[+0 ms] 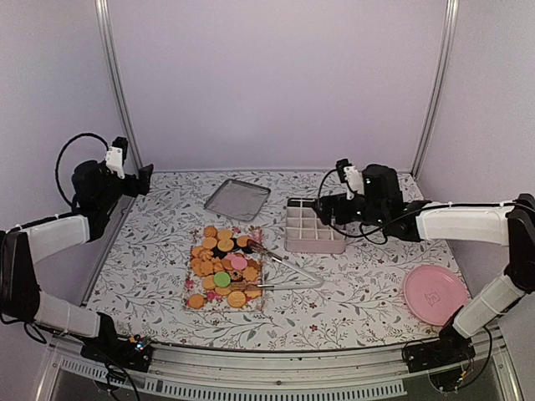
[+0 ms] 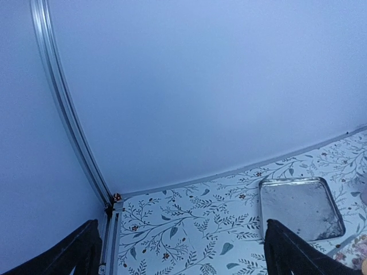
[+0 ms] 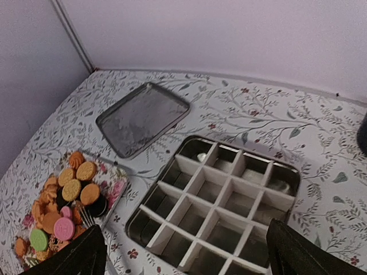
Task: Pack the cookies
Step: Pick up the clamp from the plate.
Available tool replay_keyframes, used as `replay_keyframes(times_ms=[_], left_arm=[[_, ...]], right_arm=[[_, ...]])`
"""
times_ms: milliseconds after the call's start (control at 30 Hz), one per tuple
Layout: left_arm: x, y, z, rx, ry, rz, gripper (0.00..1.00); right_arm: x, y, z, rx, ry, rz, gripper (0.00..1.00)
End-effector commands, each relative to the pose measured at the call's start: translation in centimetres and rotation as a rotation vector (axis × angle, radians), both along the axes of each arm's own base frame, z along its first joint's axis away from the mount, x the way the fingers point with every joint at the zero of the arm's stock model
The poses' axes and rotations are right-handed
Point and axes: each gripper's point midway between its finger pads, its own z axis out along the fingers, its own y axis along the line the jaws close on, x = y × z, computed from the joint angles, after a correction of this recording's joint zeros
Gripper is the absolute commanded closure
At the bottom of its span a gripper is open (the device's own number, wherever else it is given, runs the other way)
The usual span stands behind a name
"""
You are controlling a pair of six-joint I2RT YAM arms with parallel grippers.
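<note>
The cookies (image 1: 223, 267) sit heaped on a small flowered tray (image 3: 117, 186) near the middle of the table (image 1: 359, 276), in front of the left arm's side. Most are golden-orange, a few are dark, and one pink cookie (image 1: 238, 262) and one green cookie (image 1: 221, 279) lie among them, the green just in front of the pink. A pair of metal tongs (image 1: 288, 264) lies open in a V, its tips resting on the cookie pile and its joined end pointing right across the cloth.

Just right of the pile and a little farther back stands a metal box (image 3: 218, 209) split by white dividers into a grid of small square cells. Behind the cookies, apart from the box, a flat metal lid (image 1: 237, 199) lies on the cloth. A pink plate (image 1: 435, 294) rests near the right front corner, well apart from everything else.

The left gripper (image 1: 144, 175) is raised at the far left edge of the table, well away from the cookies; its wrist view shows its two dark fingers (image 2: 80, 252) spread wide with nothing between them, facing the back wall and the lid. The right gripper (image 1: 322, 205) hangs over the divided box, fingers (image 3: 298, 255) likewise wide apart and holding nothing, with the box below it
</note>
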Motion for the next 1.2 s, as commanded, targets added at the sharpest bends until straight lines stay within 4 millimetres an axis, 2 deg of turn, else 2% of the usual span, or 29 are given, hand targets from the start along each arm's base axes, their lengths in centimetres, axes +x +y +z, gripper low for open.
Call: replay_keyframes(times_ms=[0, 33, 100, 167, 300, 400, 500, 600, 667, 767, 967, 1167], left_arm=[[-2.9, -1.5, -4.3, 0.048, 0.304, -0.094, 0.01], [-3.3, -2.6, -4.0, 0.062, 0.333, -0.16, 0.01], [-3.9, -3.6, -5.2, 0.08, 0.452, -0.226, 0.01], [-3.7, -3.6, -6.5, 0.049, 0.563, -0.214, 0.01], [-4.0, -3.7, -6.7, 0.004, 0.642, -0.21, 0.0], [-5.1, -3.7, -7.5, 0.034, 0.67, -0.232, 0.01], [-6.2, -2.8, -8.0, 0.031, 0.697, -0.229, 0.01], [-6.8, -3.0, -7.8, 0.058, 0.711, -0.258, 0.01], [-6.9, -3.7, -6.6, 0.08, 0.708, -0.294, 0.01], [-7.3, -5.0, -6.6, 0.137, 0.722, -0.35, 0.01], [-8.1, -7.3, -9.2, 0.285, 0.781, -0.393, 0.01], [-8.6, -9.2, -10.8, 0.201, 0.852, -0.474, 0.01]], right_arm=[[-3.2, 6.7, -4.1, -0.111, 0.119, 0.174, 0.01], [-4.0, 8.4, -4.7, -0.1, 0.145, 0.238, 0.01], [-5.3, 10.6, -6.2, -0.102, 0.191, 0.312, 0.01], [-6.3, 12.7, -7.1, -0.101, 0.224, 0.381, 0.02], [-7.5, 14.9, -9.7, -0.117, 0.298, 0.464, 0.13], [-8.1, 15.1, -11.1, -0.13, 0.33, 0.49, 0.2], [-8.7, 14.6, -12.3, -0.157, 0.347, 0.491, 0.29], [-9.3, 14.0, -13.2, -0.168, 0.359, 0.496, 0.39], [-9.6, 13.7, -13.7, -0.178, 0.369, 0.497, 0.44], [-10.0, 13.5, -14.6, -0.208, 0.384, 0.498, 0.52], [-10.7, 13.7, -16.0, -0.257, 0.42, 0.527, 0.6], [-10.7, 13.3, -17.3, -0.328, 0.433, 0.54, 0.66]])
